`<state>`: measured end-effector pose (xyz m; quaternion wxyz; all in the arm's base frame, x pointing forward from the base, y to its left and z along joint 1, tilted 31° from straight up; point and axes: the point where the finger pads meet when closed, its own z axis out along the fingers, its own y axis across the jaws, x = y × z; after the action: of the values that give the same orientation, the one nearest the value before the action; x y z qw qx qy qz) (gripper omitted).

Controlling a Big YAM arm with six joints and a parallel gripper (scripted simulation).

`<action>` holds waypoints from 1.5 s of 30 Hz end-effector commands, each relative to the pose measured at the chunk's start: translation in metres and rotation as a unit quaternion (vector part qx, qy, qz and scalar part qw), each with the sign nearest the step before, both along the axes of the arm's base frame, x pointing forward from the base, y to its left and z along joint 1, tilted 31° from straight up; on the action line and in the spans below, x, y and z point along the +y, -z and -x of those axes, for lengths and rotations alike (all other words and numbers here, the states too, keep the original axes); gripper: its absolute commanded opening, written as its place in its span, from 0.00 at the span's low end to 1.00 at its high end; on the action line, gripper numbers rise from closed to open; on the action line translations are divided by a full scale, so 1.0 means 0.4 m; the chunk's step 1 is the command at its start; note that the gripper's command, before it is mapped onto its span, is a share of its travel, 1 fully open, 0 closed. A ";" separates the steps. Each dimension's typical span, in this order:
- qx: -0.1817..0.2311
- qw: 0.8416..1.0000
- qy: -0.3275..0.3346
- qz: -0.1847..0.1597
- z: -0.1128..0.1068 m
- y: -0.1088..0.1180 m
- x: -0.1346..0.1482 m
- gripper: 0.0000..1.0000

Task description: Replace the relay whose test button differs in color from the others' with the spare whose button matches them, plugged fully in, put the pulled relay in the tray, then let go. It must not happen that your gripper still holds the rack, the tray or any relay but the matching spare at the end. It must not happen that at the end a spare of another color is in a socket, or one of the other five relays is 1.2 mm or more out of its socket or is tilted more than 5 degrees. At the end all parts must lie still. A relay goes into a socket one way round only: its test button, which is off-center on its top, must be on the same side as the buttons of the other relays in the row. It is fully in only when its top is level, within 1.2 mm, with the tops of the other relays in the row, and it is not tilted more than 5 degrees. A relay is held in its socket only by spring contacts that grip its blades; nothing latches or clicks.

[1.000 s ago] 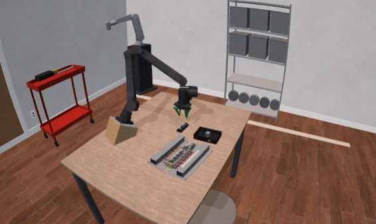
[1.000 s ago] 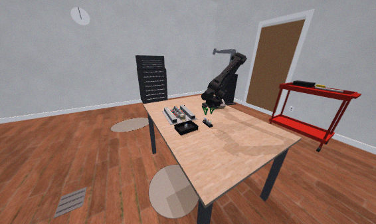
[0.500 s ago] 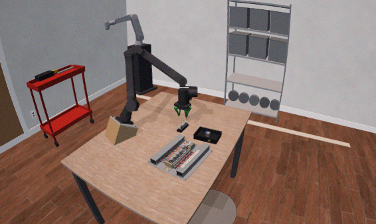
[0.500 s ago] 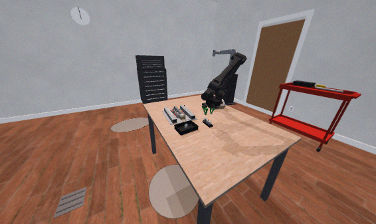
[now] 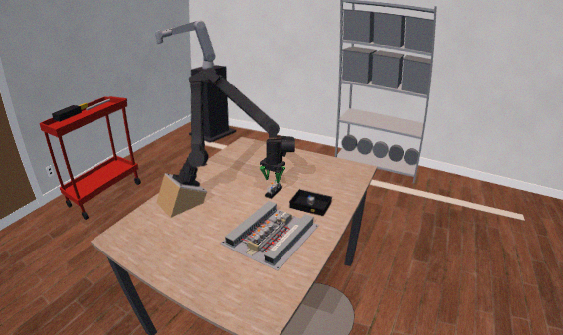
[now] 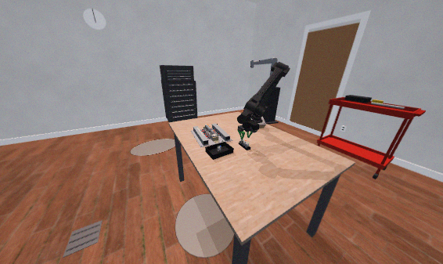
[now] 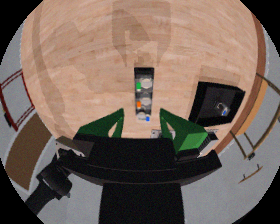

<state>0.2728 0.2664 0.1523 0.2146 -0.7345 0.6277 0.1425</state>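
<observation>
With the pulled relay judged already in the black rectangular tray [image 5: 299,203], the green-fingered gripper [image 5: 272,174] hangs half-open and empty over the small dark spare-relay holder [image 5: 273,190] near the worktop's middle, and descent to grasp is called for.

Room evenly and fairly brightly lit, diffuse, with no glare on any surface; soft-edged double shadows of the arm [image 5: 239,99] fall across the table [image 5: 164,251], running from its wedge-shaped mount toward the far edge in the top view and along the board toward the near corner in the exterior view, so light arrives from above. Top and exterior views are low in resolution and soft, with small parts on the table reduced to blurred specks. Wrist view is a circular fisheye inside black corners, edges strongly bent, its lower half dark.
</observation>
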 end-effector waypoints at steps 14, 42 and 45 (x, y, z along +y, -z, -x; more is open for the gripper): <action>-0.005 1.000 0.003 -0.008 -0.010 0.014 0.036 0.59; -0.009 1.000 0.002 -0.010 -0.015 0.006 0.039 0.59; -0.009 1.000 0.002 -0.010 -0.016 0.005 0.040 0.59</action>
<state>0.2752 0.2733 0.1457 0.2190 -0.7314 0.6298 0.1428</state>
